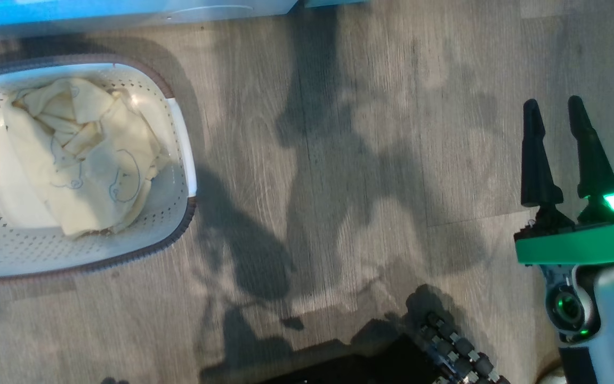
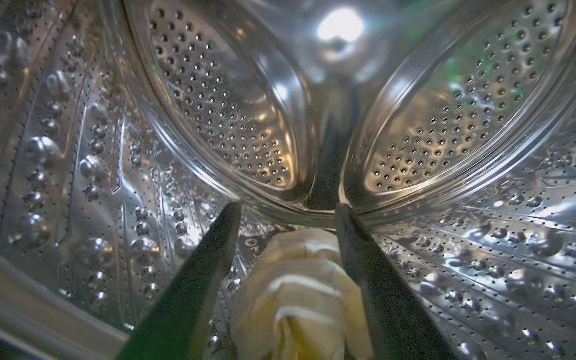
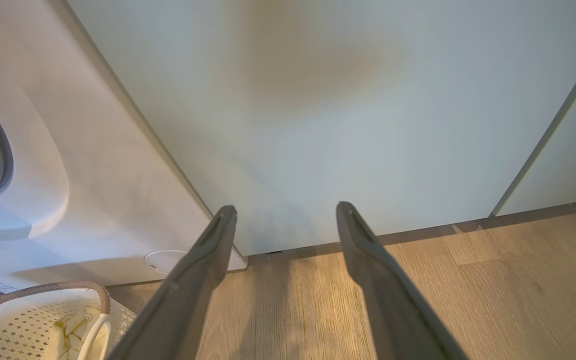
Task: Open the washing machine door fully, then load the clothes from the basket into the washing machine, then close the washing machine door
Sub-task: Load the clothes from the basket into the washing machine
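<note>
Left wrist view: I see cream clothes (image 2: 298, 295) bunched between spread jaws of L gripper (image 2: 288, 207), drum (image 2: 468, 250) close around; R gripper (image 1: 553, 104) jaws apart too, well apart from basket (image 1: 19, 250).

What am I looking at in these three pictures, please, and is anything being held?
This is a wheeled, two-armed robot loading laundry. The head camera looks down at the wood floor, the basket of cream clothes, and the right fingers, open and empty. The left wrist camera looks into the steel drum: the left fingers are spread, a cream garment lying loose between them. The right wrist camera faces a pale cabinet beside the washing machine.
</note>
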Available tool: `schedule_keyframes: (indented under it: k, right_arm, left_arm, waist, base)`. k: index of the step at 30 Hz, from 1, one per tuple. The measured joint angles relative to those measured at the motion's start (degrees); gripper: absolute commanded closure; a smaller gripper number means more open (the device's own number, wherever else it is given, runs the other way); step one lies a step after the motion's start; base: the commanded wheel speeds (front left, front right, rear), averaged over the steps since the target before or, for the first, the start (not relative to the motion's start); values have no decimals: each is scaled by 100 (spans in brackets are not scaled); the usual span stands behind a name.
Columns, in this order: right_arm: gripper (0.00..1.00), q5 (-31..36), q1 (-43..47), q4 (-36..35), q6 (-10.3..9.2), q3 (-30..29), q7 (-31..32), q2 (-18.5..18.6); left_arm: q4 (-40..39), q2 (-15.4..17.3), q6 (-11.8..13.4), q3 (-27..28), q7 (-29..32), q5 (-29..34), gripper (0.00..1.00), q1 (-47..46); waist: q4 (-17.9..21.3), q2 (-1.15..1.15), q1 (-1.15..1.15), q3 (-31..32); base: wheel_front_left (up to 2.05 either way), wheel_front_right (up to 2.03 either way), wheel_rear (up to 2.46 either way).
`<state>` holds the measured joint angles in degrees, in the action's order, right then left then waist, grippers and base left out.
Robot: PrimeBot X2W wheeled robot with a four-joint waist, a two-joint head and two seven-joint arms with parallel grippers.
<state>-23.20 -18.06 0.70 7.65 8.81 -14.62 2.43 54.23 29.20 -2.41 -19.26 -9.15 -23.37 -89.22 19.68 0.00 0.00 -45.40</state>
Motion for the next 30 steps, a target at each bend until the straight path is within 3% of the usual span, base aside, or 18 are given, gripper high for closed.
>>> schedule_keyframes:
  k: [12, 16, 23, 30]
  right_arm:
    - [0, 114, 8, 30, 0, -125, 0, 0]
    - [0, 221, 14, 35, 0, -166, 0, 0]
    - [0, 403, 53, 69, 0, -290, 0, 1]
    - [0, 689, 279, 78, 0, -438, 0, 2]
  left_arm:
    - [244, -407, 57, 41, -221, -315, 0, 517]
    - [90, -497, 208, 13, -344, -332, 0, 989]
    - [-750, -693, 502, 29, -500, -403, 0, 2009]
    - [-2180, -909, 946, 78, -536, -453, 0, 3405]
  waist:
    - [-255, 0, 0, 224]
    - [-362, 0, 0, 359]
    - [-572, 0, 0, 634]
    - [-843, 0, -1, 956]
  base:
    - [0, 0, 0]
    - [0, 0, 0]
    - [0, 0, 0]
    - [0, 0, 0]
